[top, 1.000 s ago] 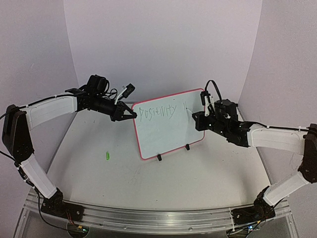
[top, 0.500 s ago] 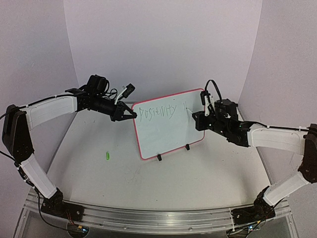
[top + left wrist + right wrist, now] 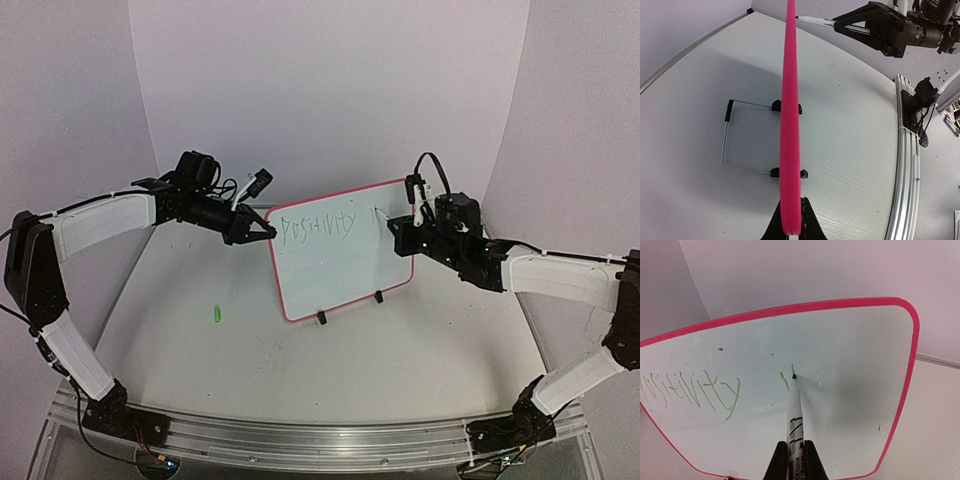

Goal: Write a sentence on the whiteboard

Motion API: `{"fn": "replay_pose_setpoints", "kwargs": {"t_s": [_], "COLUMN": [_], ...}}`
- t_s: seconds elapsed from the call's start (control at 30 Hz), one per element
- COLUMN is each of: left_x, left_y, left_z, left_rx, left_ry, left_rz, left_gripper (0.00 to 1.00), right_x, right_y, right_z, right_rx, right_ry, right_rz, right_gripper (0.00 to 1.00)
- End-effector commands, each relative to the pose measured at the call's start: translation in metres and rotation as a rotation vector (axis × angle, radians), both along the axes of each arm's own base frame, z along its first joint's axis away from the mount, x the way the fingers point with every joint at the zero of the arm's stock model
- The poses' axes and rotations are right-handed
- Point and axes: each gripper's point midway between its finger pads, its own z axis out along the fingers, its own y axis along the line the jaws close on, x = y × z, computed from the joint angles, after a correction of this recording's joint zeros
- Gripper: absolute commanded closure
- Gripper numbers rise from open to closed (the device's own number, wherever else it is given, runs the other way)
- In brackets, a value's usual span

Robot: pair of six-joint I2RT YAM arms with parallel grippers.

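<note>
The whiteboard (image 3: 335,272) stands upright mid-table on two black clip feet (image 3: 322,318), its pink rim seen edge-on in the left wrist view (image 3: 791,125). My left gripper (image 3: 266,231) is shut on the board's left edge, the jaws pinching the rim (image 3: 792,227). My right gripper (image 3: 795,460) is shut on a white marker (image 3: 795,412), whose tip touches the board's upper right area. The sentence (image 3: 318,227) in thin green letters reads roughly "POSITIVITY". Two short fresh strokes (image 3: 785,381) lie at the marker tip.
A small green marker cap (image 3: 215,313) lies on the table left of the board. A wire stand (image 3: 725,145) sits behind the board. An aluminium rail (image 3: 320,440) runs along the near edge. Walls close in on three sides.
My right gripper has lifted the marker tip slightly higher on the board. The left gripper and the board have not moved.
</note>
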Motion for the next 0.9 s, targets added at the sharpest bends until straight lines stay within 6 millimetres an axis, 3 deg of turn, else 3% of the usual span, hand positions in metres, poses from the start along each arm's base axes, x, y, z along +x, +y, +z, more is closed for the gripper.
{"fn": "replay_pose_setpoints", "kwargs": {"t_s": [0.0, 0.47, 0.87], "left_x": [-0.006, -0.007, -0.007], "left_y": [0.002, 0.002, 0.002], "left_z": [-0.013, -0.012, -0.011], "left_rx": [0.071, 0.069, 0.069], "left_ry": [0.014, 0.013, 0.011], "left_rz": [0.002, 0.001, 0.002], "left_gripper": [1.0, 1.0, 1.0], "right_x": [0.007, 0.013, 0.013], "right_y": [0.004, -0.004, -0.007], "right_z": [0.033, 0.028, 0.012], "right_rx": [0.032, 0.011, -0.007], "right_ry": [-0.075, -0.072, -0.03], "right_rz": [-0.007, -0.066, -0.081], "right_gripper": [1.0, 1.0, 1.0]}}
